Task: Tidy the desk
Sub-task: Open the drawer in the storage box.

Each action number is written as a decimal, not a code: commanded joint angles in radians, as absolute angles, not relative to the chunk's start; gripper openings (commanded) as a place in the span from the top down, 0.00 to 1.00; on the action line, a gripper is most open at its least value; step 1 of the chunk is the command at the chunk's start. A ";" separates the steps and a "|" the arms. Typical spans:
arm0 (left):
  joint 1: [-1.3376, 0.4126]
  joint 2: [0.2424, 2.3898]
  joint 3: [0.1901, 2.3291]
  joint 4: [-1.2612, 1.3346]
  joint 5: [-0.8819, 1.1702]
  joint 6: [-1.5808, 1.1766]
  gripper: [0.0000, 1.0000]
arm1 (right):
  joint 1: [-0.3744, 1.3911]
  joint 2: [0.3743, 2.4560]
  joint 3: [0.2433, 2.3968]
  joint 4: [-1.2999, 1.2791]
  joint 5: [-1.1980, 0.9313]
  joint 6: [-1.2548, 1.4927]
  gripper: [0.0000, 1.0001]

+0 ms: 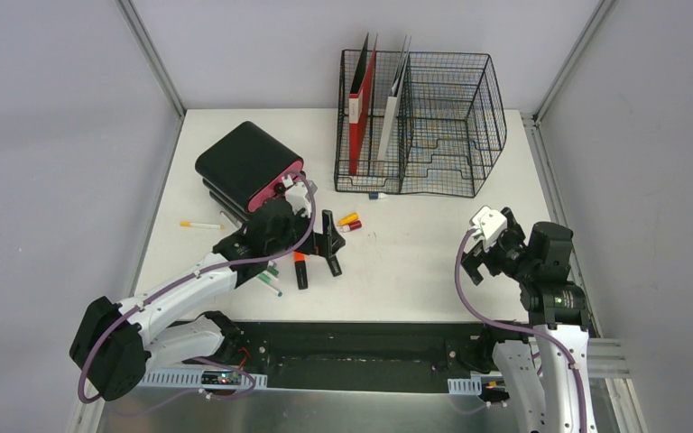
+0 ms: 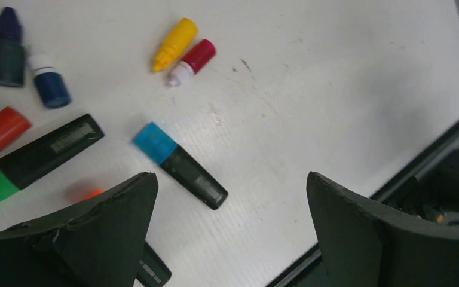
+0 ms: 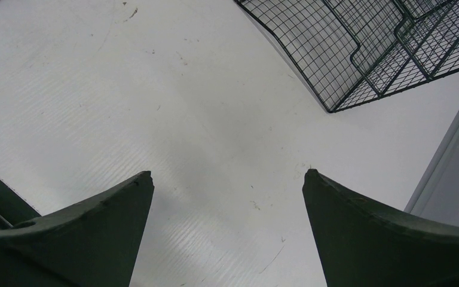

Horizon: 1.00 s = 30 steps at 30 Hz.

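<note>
Left wrist view: the desk (image 2: 346, 89) lies beneath the left gripper (image 2: 230, 175), which is spread wide and empty near a blue-capped marker (image 2: 179, 166). The right gripper (image 3: 227, 172) also gapes empty above the desk.

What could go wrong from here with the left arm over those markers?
1. The open left pincer hangs just past the blue-capped marker. Closing there could also catch the dark marker poking out under its finger, so it might drag two at once.
2. The yellow bottle and red bottle lie on their sides, touching. A nudge might roll them across the desk.
</note>
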<state>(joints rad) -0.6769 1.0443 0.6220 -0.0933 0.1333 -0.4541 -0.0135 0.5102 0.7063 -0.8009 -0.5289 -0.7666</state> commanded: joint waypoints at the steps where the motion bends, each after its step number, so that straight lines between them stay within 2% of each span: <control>1: -0.676 1.021 0.674 -0.179 -0.115 -0.506 0.01 | -0.022 0.518 0.709 -0.792 -0.550 -0.781 0.01; 7: -0.675 1.069 0.779 -0.310 -0.359 -0.580 0.01 | -0.022 0.521 0.708 -0.793 -0.552 -0.781 0.01; 13: -0.675 1.171 0.937 -0.417 -0.592 -0.587 0.14 | -0.024 0.523 0.708 -0.794 -0.553 -0.782 0.01; 18: -0.675 1.277 1.084 -0.559 -0.729 -0.657 0.16 | -0.023 0.523 0.707 -0.796 -0.551 -0.782 0.01; 20: -0.673 1.318 1.136 -0.619 -0.769 -0.687 0.20 | -0.023 0.524 0.707 -0.796 -0.553 -0.783 0.01; 24: -0.662 1.364 1.183 -0.638 -0.789 -0.686 0.42 | -0.023 0.524 0.708 -0.795 -0.554 -0.784 0.01; 30: -0.646 1.431 1.221 -0.674 -0.826 -0.712 0.44 | -0.025 0.524 0.709 -0.798 -0.554 -0.784 0.01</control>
